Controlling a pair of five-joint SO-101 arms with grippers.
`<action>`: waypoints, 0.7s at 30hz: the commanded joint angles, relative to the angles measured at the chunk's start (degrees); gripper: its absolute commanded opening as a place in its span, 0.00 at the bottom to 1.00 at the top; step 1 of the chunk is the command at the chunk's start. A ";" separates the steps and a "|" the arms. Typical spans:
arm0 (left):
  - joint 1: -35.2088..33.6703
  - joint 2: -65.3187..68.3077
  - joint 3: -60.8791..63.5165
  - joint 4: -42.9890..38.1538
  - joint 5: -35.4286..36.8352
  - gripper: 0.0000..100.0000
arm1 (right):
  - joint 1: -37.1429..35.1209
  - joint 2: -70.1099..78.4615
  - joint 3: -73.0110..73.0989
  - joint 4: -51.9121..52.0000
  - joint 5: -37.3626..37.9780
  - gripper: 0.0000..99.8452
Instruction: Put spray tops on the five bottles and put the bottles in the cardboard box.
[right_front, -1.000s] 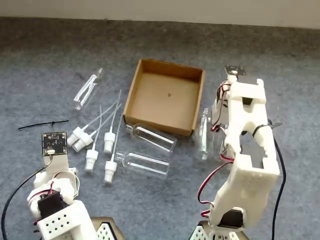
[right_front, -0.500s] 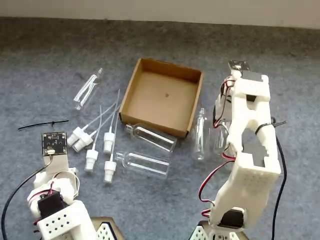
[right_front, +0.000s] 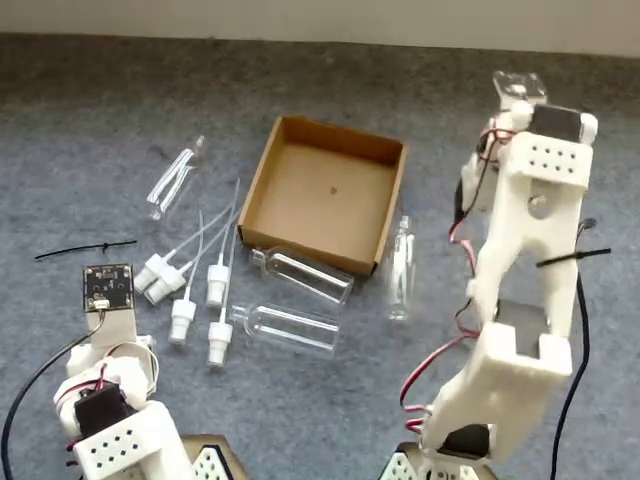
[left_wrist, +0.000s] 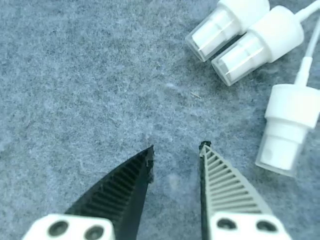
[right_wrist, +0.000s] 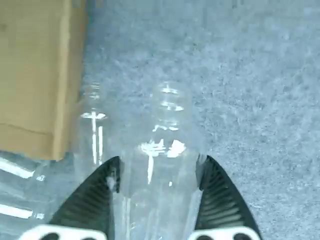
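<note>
The cardboard box (right_front: 330, 195) lies open and empty in the middle of the grey carpet. Clear bottles lie around it: one at far left (right_front: 175, 178), two in front (right_front: 305, 277) (right_front: 290, 328), one beside its right wall (right_front: 400, 268). Several white spray tops (right_front: 190, 290) lie left of the front bottles. My right gripper (right_wrist: 157, 162) is shut on another clear bottle (right_wrist: 162, 150), neck pointing away, next to the bottle by the box (right_wrist: 92, 142). My left gripper (left_wrist: 176, 147) is open low over bare carpet, close to three spray tops (left_wrist: 260, 42).
A black cable tie (right_front: 85, 250) lies on the carpet at far left. The tall white right arm (right_front: 520, 280) stands over the right side of the carpet. Bare carpet stretches behind the box and at front centre.
The right arm has lifted and swung up toward the far right. The box shifted slightly left and the bottle beside it moved a little. The left arm has kept still.
</note>
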 joint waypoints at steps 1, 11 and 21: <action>4.00 -0.84 1.19 0.35 -0.35 0.15 | -3.56 -14.99 8.40 1.01 -0.35 0.02; 2.77 -0.92 -2.33 -1.23 -11.78 0.15 | -12.44 -52.26 60.88 -22.73 -0.53 0.02; 2.51 14.37 -34.86 8.70 -13.54 0.16 | -14.90 -62.02 74.24 -25.45 -0.35 0.02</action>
